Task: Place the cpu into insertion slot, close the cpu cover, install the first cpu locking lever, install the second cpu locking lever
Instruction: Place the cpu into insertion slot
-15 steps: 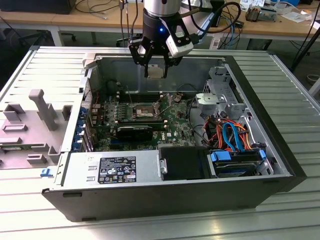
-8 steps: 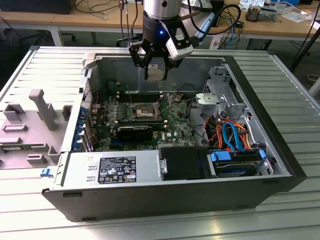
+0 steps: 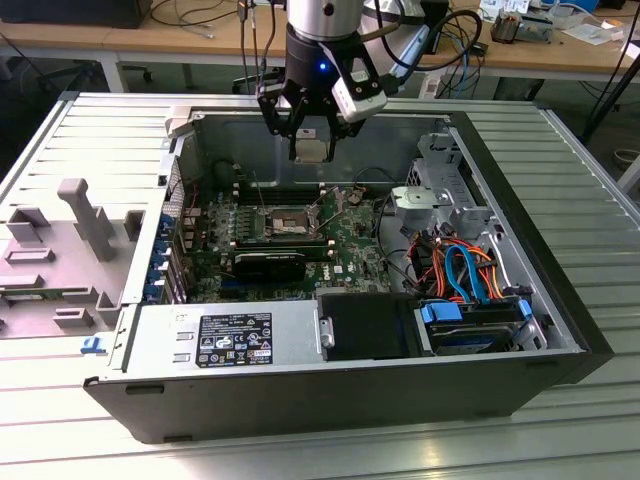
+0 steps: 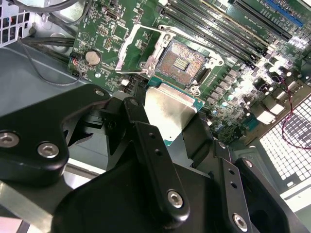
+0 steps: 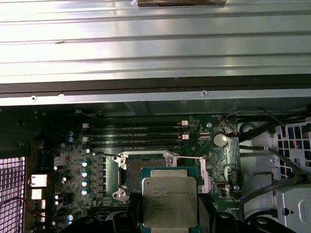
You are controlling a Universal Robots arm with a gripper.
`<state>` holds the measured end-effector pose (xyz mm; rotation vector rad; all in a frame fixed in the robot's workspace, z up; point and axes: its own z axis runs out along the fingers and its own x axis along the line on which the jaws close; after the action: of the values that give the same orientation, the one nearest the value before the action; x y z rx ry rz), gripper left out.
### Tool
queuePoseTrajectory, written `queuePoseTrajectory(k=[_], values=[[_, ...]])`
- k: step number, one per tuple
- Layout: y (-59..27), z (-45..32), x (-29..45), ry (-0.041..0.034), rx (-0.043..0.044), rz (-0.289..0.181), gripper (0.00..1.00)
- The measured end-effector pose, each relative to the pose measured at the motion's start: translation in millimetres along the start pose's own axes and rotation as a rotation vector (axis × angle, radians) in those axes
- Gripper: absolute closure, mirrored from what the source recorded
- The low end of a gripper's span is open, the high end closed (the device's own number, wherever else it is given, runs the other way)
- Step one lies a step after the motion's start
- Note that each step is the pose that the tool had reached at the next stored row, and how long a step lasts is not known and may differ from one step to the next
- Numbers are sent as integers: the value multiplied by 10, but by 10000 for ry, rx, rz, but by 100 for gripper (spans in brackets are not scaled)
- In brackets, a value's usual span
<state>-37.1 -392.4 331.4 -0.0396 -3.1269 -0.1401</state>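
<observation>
**A:** Exterior view: claw status?

**B:** Gripper (image 3: 311, 146) clamped on the cpu (image 3: 313, 152). Raised over the open computer case (image 3: 300, 400), toward its far wall. Chip carried flat, probably so it can drop square into the socket.

**A:** Target?

**B:** Insertion slot (image 3: 285, 222) on the motherboard (image 3: 350, 252), lower and nearer, slightly toward the exterior view's left of the chip. Well apart, nothing seated. Socket detail too small to read here.

**A:** Second wrist view?

**B:** Fingers (image 4: 138, 119) pinching opposite edges of the cpu, metal top left clear. Slot bare beyond it, contact field exposed. Cpu cover (image 4: 130, 46) swung open on the side of the coin cell (image 4: 92, 57), hence free access from above. Part of the chip hidden behind the gripper body. Locking levers hard to pick out.

**A:** First wrist view?

**B:** Chip square-on, overlapping part of the slot in line of sight, so alignment not judgeable. One chip edge cut off at the picture border. Memory slots (image 5: 136, 133) just beyond the socket, unobstructed.
</observation>
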Motion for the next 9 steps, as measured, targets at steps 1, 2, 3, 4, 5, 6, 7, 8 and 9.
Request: queuePoseTrajectory(k=[1,2,3,4,5,6,7,8,9], values=[[-1,2,0,0,0,1,45],[-2,3,0,0,-1,1,45],[-2,4,0,0,-1,0,45],[-3,6,0,-1,-1,0,45],[-4,7,0,0,0,0,45],[-4,9,0,0,-1,1,45],[-5,10,0,0,-1,0,45],[-6,12,-1,-1,-2,0,45],[-8,14,0,-1,-2,0,45]])
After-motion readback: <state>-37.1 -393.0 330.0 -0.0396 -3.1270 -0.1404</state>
